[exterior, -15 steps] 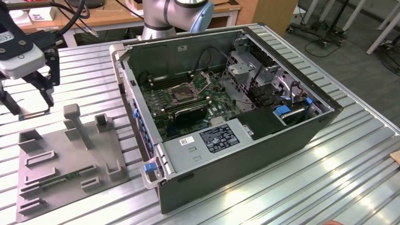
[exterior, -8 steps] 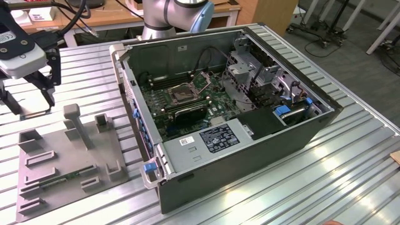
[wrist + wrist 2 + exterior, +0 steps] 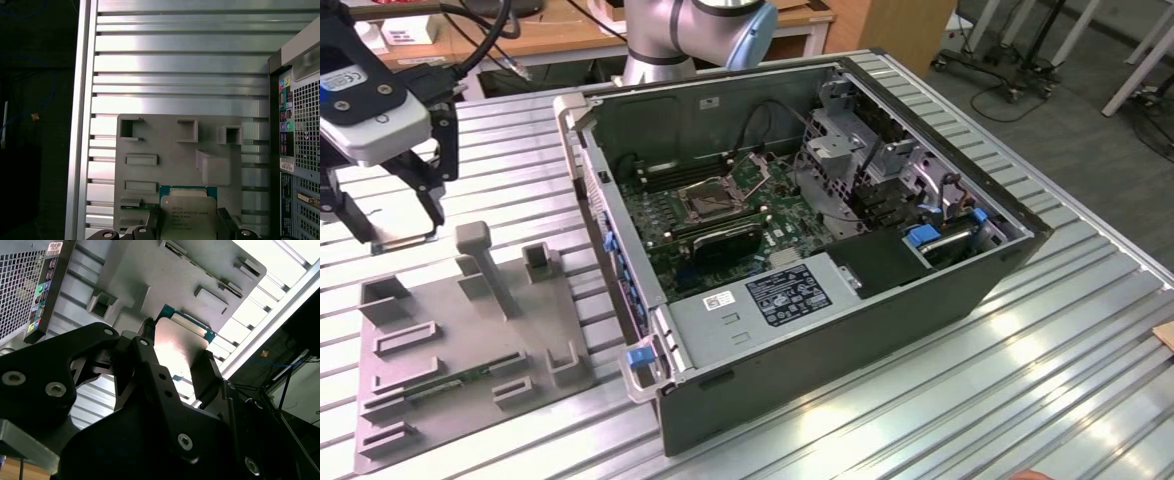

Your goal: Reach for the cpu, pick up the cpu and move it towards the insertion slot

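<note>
Ribbed metal tabletop (image 3: 1067, 330) carries an open computer case (image 3: 881, 320) and, on the exterior view's left, a grey tray (image 3: 454, 330). Up above the tray, the pincer (image 3: 398, 232) has its fingers clamped on two edges of the cpu (image 3: 189, 217), holding it clear. The insertion slot (image 3: 711, 203) lies inside the case, well apart.

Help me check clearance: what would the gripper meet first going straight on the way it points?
Probably the grey tray, lying past the cpu the gripper holds; near its edge, so perhaps the slatted table.
</note>
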